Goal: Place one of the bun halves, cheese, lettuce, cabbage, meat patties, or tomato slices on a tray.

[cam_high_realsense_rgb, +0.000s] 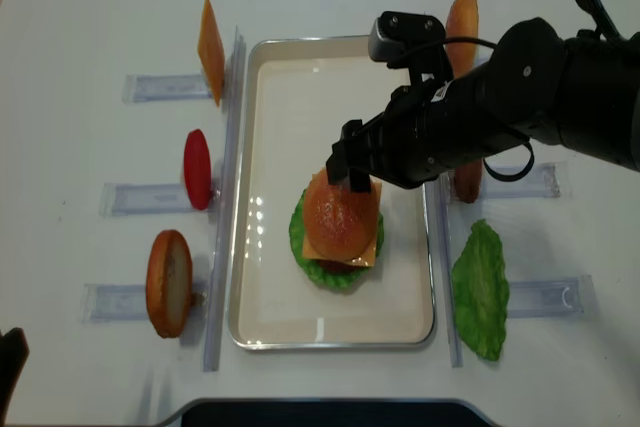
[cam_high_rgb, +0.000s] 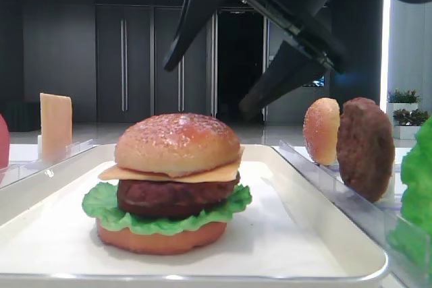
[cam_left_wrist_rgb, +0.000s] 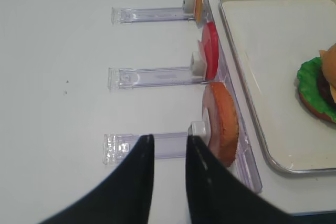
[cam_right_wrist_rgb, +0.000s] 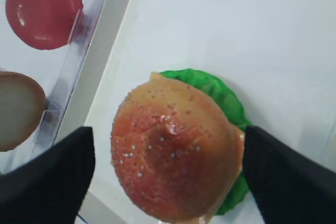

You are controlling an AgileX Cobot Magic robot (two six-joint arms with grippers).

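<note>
A stacked burger stands on the cream tray (cam_high_realsense_rgb: 270, 97): sesame bun half (cam_high_rgb: 177, 141) on top, then cheese (cam_high_rgb: 202, 175), a meat patty (cam_high_rgb: 175, 197), lettuce (cam_high_rgb: 101, 204) and an orange bottom disc (cam_high_rgb: 162, 237). My right gripper (cam_high_rgb: 208, 87) hangs open just above the bun half, apart from it. In the right wrist view its black fingers (cam_right_wrist_rgb: 52, 177) flank the bun half (cam_right_wrist_rgb: 173, 156). My left gripper (cam_left_wrist_rgb: 169, 139) is mostly shut and empty, over a clear rack left of the tray. No cabbage shows.
Clear racks line both long sides of the tray. The left ones hold a cheese slice (cam_high_realsense_rgb: 210, 37), a red tomato slice (cam_high_realsense_rgb: 197, 169) and a bun piece (cam_high_realsense_rgb: 168, 282). On the right stand another bun half (cam_high_realsense_rgb: 462, 17), a patty (cam_high_rgb: 364, 148) and a lettuce leaf (cam_high_realsense_rgb: 482, 287).
</note>
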